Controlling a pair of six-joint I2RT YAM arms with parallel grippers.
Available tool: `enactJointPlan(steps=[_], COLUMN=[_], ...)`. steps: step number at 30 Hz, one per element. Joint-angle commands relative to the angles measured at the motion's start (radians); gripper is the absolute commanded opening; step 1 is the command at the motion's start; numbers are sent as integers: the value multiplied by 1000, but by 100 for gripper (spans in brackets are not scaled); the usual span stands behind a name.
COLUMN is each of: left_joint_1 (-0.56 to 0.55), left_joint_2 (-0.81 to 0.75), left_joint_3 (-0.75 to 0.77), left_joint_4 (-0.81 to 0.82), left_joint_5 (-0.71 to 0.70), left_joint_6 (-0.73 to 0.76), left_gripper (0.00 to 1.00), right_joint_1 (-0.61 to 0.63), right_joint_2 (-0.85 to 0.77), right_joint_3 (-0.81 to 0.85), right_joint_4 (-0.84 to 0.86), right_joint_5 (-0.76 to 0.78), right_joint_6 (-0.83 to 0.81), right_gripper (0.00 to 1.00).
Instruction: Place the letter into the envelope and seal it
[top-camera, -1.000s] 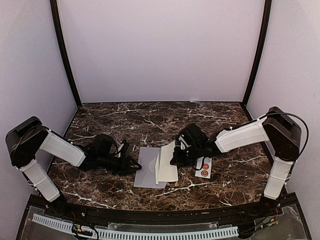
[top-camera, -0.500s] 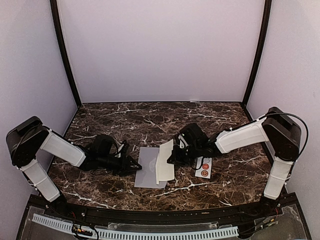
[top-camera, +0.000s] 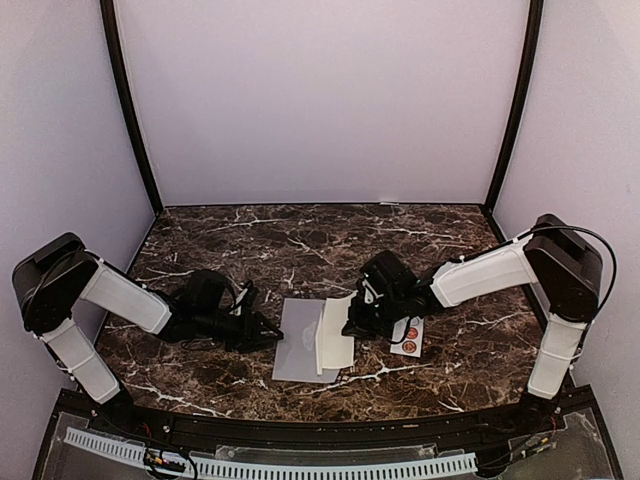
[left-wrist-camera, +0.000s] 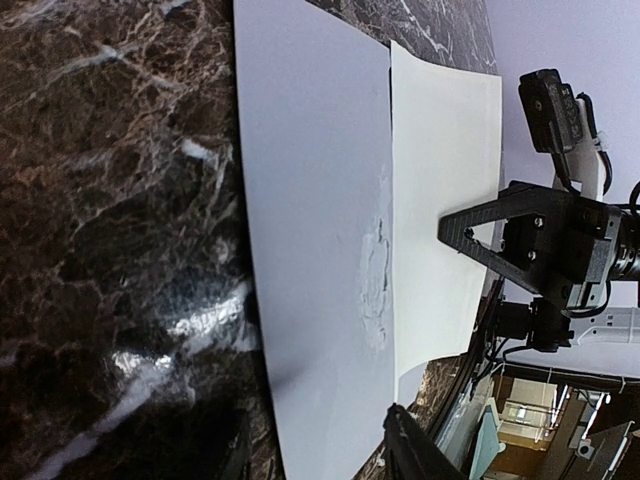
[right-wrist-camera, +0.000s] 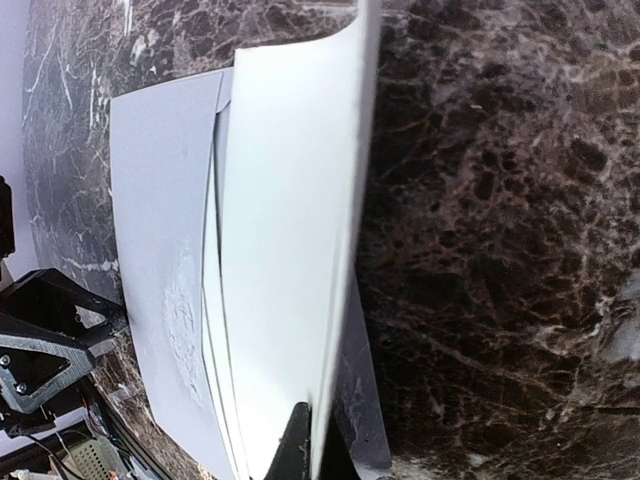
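Pinching letter (top-camera: 336, 338) at edge farthest from envelope (top-camera: 297, 342), right hand (top-camera: 351, 325) is clamped on it. Sheet looks light and floppy, buckles easily. Left hand (top-camera: 264, 331) is about half open.

Soft, even light fills the overhead view: the pale walls (top-camera: 320, 100) glow an even lavender, and shadows on the dark marble table (top-camera: 250, 240) are faint. The left wrist view catches white glare patches on the glossy stone. In the right wrist view, the white sheet (right-wrist-camera: 290, 250) blurs along its nearest edge.
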Motion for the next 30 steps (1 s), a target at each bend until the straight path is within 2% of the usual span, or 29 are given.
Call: enactJointPlan(steps=[1,7,11,23,30], left_joint_1=[-2,-3,-2,-1,0], left_joint_2=[-7,24,32,-62,-144], left_joint_3=[-16,-11,-11,-48,-90], left_joint_4=[-5,8,15,-22,-2], left_joint_5=[6,6,-1,-97,-111], left_joint_6=[2,6,8,-7,-29], left_gripper=[44,45,45,63,78], right_joint_1=[-2,-4,-6,-27,-27], right_joint_2=[-1,5,-40,-102,-159], right_joint_3=[16,14,-27,-198,-252], right_joint_4=[-29,8,126,602,721], right_joint_5=[-7,-54,-70,-169,-182], right_joint_6=[33,37,27,71,-36], right_gripper=[0,0,0,0,0])
